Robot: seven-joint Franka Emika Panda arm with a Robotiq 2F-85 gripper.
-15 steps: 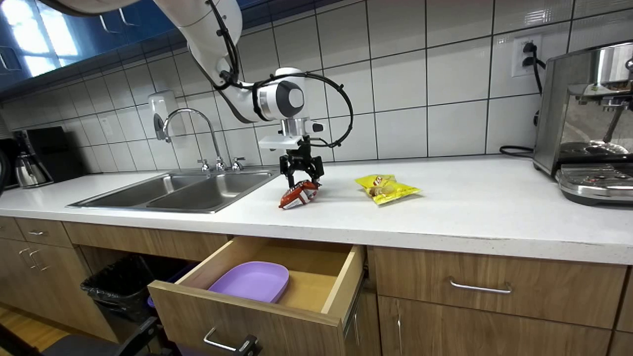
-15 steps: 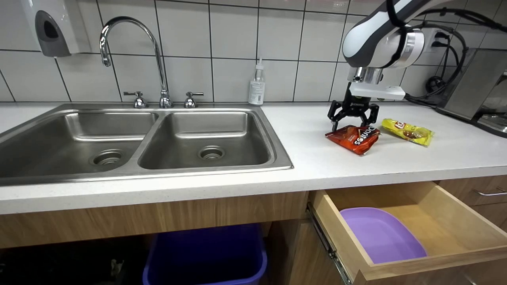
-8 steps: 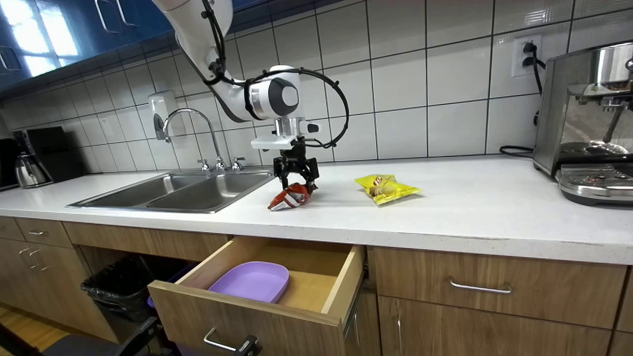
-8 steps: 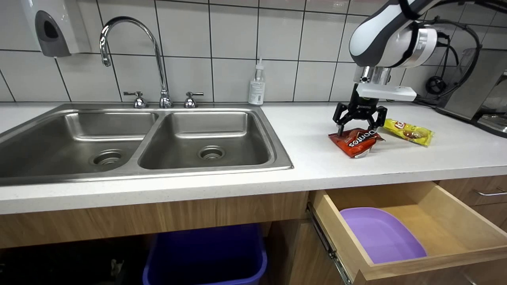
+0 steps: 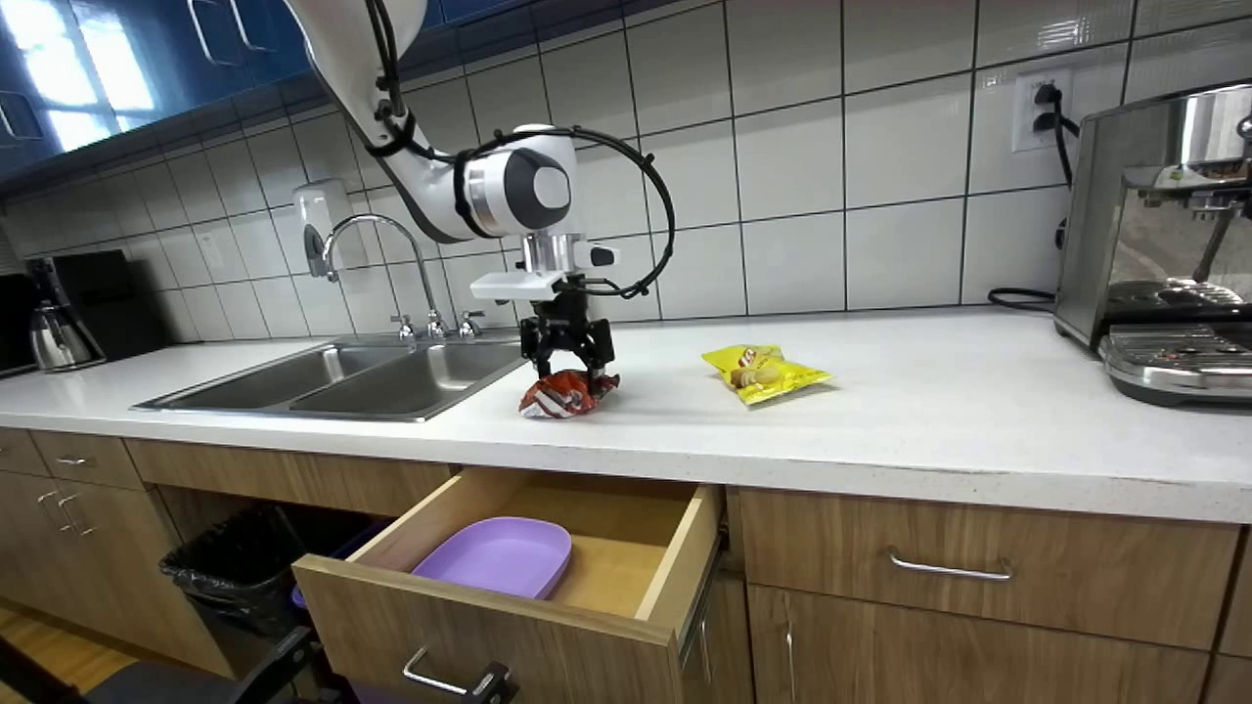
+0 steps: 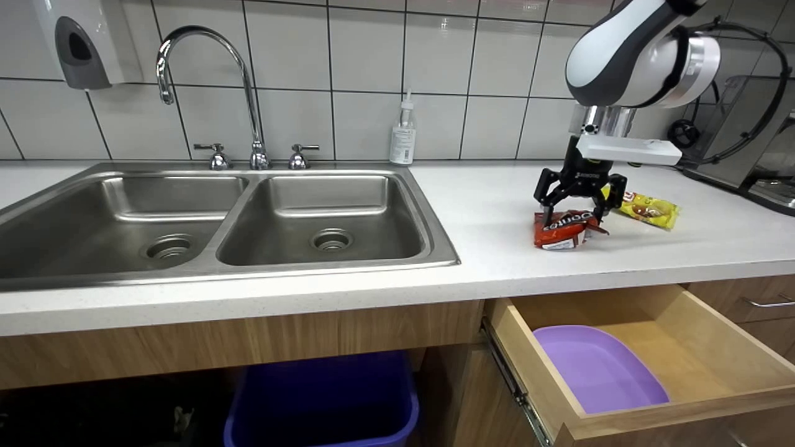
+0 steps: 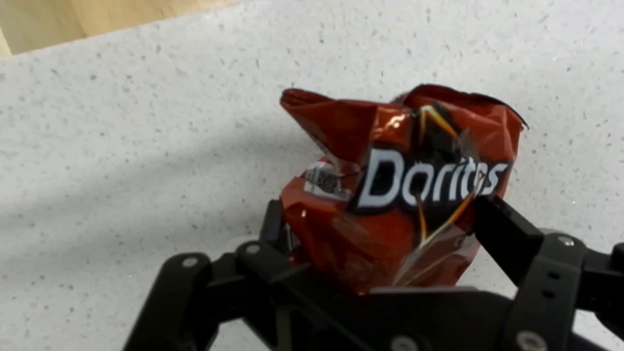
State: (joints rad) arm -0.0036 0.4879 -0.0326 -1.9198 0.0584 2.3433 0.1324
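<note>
Fingers (image 7: 512,236) of the black gripper (image 7: 382,207) were open around a red Doritos bag (image 7: 404,190), on opposite sides of it, the jaws standing well apart with the crumpled wrapper bulging between them. Its printed name read clearly in the wrist view, and a white patch showed in a fold. The gripper hung pointing down from the white robot arm (image 5: 342,59). The bag was low over the white countertop (image 5: 929,420); whether its underside touched could not be told. In both exterior views it was between the metal double sink (image 6: 348,265) and a yellow snack bag (image 5: 763,374), which lay apart from it on that surface. Below the counter's front edge, a wooden drawer (image 5: 548,645) stood pulled out, a purple dish (image 5: 504,552) inside it. At the back of the sink rose a chrome faucet (image 6: 255,133), and a clear pump bottle (image 6: 403,139) stood by the tiled wall (image 6: 366,56). Farther along, past the yellow bag, was a metal espresso machine (image 5: 1105,235). Under the sink stood a blue bin (image 6: 323,397).
</note>
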